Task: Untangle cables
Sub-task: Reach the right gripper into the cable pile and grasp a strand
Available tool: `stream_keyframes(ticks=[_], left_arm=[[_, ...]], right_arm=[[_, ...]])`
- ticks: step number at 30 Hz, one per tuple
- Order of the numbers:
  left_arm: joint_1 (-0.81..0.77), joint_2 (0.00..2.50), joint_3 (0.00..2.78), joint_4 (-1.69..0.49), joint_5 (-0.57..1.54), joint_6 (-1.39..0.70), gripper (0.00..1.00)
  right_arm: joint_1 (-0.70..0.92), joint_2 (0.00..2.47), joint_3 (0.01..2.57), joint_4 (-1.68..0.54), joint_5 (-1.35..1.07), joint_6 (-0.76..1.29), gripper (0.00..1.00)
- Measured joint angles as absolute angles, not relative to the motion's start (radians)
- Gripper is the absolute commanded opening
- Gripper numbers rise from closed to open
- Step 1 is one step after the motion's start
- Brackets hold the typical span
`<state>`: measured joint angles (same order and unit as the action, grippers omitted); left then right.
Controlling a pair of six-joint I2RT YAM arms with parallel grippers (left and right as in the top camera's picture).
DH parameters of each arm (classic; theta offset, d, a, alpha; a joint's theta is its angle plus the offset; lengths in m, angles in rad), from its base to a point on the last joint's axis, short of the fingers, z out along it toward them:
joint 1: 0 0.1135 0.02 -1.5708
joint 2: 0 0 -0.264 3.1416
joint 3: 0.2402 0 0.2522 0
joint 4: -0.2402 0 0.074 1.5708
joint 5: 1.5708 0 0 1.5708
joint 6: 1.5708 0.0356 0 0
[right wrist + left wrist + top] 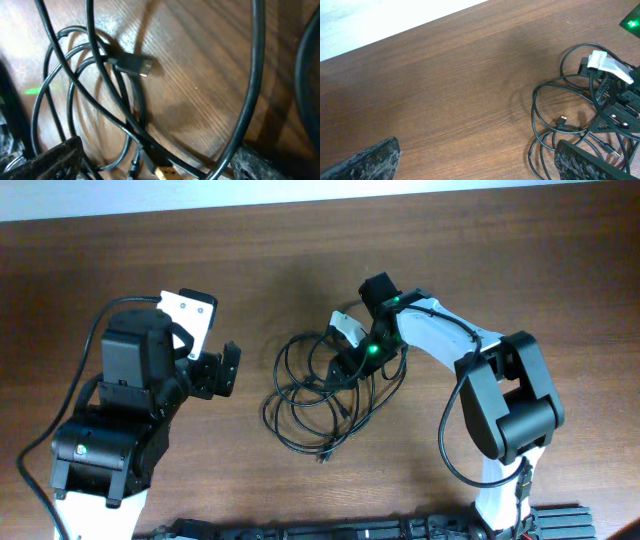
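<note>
Your left arm sits folded on its own side, and your left gripper points inward, jaws spread wide and holding nothing. Your right arm reaches toward the middle, with your right gripper tipped down low, jaws wide apart too.

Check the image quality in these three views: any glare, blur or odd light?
Overhead: evenly lit and sharp, a green light glowing on the right gripper. Left wrist: washed-out pale strip beyond the table edge. Right wrist: very close, cables slightly soft, casting shadows, with a green glint on the wood.
</note>
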<state>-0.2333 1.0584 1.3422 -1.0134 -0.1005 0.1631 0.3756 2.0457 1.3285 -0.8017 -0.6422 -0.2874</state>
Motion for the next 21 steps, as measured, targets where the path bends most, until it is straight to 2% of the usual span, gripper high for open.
stream_keyframes(ticks=[9,10,11,12,15,17,18,19,21], left_arm=[[-0.233,1.058,1.342,-1.013,-0.101,0.163,0.99],[-0.233,1.058,1.342,-1.013,-0.101,0.163,0.99],[-0.233,1.058,1.342,-1.013,-0.101,0.163,0.99],[-0.233,1.058,1.342,-1.013,-0.101,0.163,0.99],[-0.233,1.058,1.342,-1.013,-0.101,0.163,0.99],[-0.233,1.058,1.342,-1.013,-0.101,0.163,0.99],[-0.233,1.058,1.342,-1.013,-0.101,0.163,0.99],[-0.233,1.058,1.342,-1.013,-0.101,0.163,0.99],[-0.233,1.058,1.342,-1.013,-0.101,0.163,0.99]], right_arm=[[0.376,2.076,1.299,-0.532,-0.939,-0.284,0.91],[0.376,2.077,1.299,-0.523,-0.968,-0.285,0.85],[0.376,2.077,1.299,-0.52,-0.998,-0.281,0.73],[0.376,2.077,1.299,-0.519,-1.012,-0.284,0.66],[0.376,2.077,1.299,-0.519,-1.032,-0.285,0.5],[0.376,2.077,1.299,-0.519,-1.039,-0.282,0.2],[0.376,2.077,1.299,-0.519,-1.039,-0.281,0.1],[0.376,2.077,1.299,-0.519,-1.039,-0.28,0.04],[0.376,2.077,1.299,-0.521,-1.039,-0.276,0.04]])
